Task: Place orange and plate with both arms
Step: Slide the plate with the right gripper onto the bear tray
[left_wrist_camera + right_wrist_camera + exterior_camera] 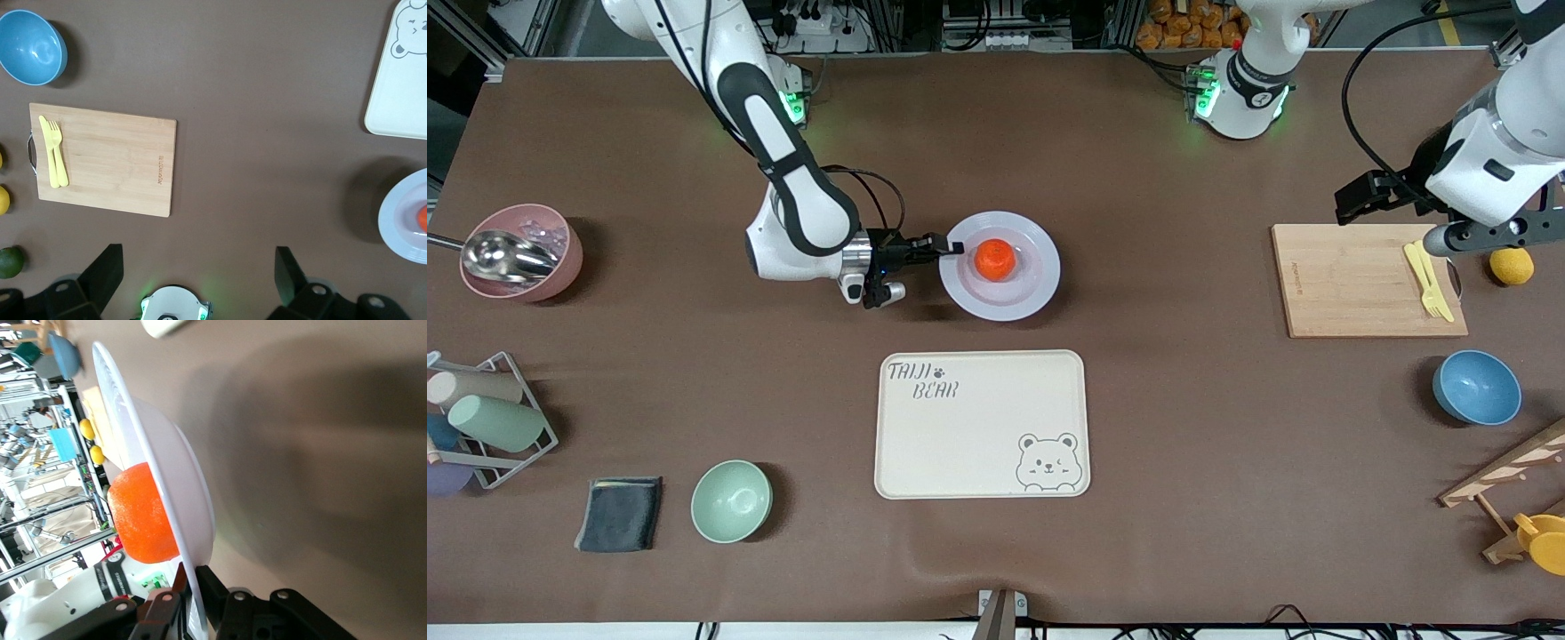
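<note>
You have the orange (pixel 994 259) on the plate (pixel 1040 289) already; your right gripper (pixel 953 248) pinches its rim, lifted above the table (tray (pixel 983 425) nearer the camera). Left gripper (pixel 199 273) waits wide above the table beside the cutting board (pixel 107 160).

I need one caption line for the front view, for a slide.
Right gripper shut on the plate rim, orange on the plate; left gripper waits open above the cutting board.

We are looking at a robotics lab: two white robot arms with black joint bands (pixel 791 169) are bolted to a wide brown-covered desk (pixel 1183 462). Above its edge we see aluminium framing, power strips and loose black cables (pixel 1356 89).
</note>
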